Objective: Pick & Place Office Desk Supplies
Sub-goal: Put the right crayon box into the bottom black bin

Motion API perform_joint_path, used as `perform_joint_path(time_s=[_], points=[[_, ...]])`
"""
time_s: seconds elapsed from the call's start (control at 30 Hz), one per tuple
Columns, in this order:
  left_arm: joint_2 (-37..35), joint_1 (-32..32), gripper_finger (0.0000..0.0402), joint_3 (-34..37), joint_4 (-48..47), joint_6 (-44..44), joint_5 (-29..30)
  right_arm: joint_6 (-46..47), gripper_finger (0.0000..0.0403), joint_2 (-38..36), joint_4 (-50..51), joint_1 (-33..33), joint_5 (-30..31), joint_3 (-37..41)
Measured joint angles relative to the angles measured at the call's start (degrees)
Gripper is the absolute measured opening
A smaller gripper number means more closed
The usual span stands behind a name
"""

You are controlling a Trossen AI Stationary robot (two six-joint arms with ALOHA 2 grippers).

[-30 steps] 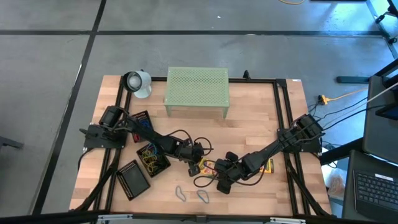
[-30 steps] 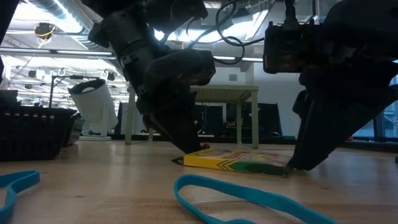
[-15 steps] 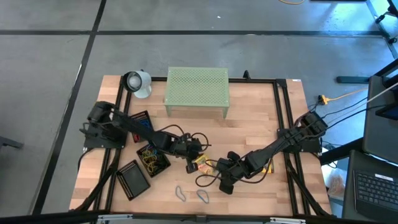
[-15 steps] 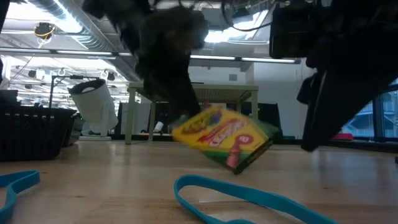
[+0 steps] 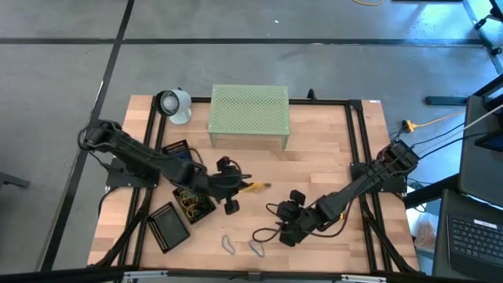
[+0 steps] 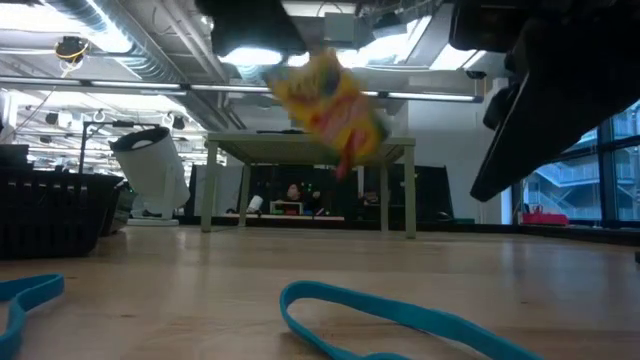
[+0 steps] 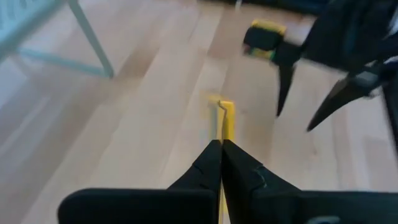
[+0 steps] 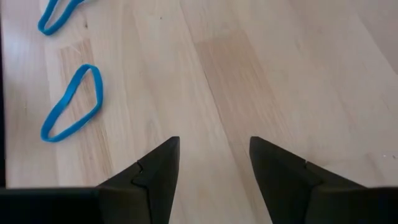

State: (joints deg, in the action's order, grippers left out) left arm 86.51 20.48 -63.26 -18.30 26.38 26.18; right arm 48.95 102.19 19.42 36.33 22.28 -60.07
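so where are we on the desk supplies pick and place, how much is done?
Done: rubber bands already lie in a black mesh tray. In hand: the left gripper is shut on a crayon box, lifted clear of the table. Left: two blue rubber bands lie loose near the front edge, and the second crayon box lies on the table. The right gripper is open and empty above bare wood.
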Motion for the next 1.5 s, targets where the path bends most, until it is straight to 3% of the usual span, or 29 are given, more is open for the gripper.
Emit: perform_joint_path(time_s=[0.47, 0.63, 0.8, 1.1, 1.33, 1.5], points=[[-8.4, 5.1, 0.0001, 0.0, 0.0, -3.6, 7.2, -4.1, 0.0199, -0.1, -6.5, 3.2, 3.9, 0.0], [-9.5, 6.8, 0.0002, 0.0, -0.3, -3.6, 7.1, -6.6, 0.0199, -0.1, -10.5, 3.9, 3.9, -0.1], [-11.0, 8.7, 0.0002, 0.0, -7.7, 0.4, 0.4, -6.1, 0.0199, -0.1, -10.9, 3.9, 3.9, -0.1], [-19.1, 13.5, 0.0002, 0.0, -24.3, 22.0, -13.0, -6.1, 0.0199, -0.1, -10.9, 3.8, 3.9, -0.1], [-22.8, 22.0, 0.0001, 0.0, -34.1, 26.1, -23.2, -6.1, 0.0199, -0.1, -10.9, 3.7, 3.9, -0.1], [-23.1, 27.9, 0.0002, 0.0, -39.9, 34.6, -25.8, -6.2, 0.0199, -0.1, -10.9, 3.7, 3.9, -0.1]])
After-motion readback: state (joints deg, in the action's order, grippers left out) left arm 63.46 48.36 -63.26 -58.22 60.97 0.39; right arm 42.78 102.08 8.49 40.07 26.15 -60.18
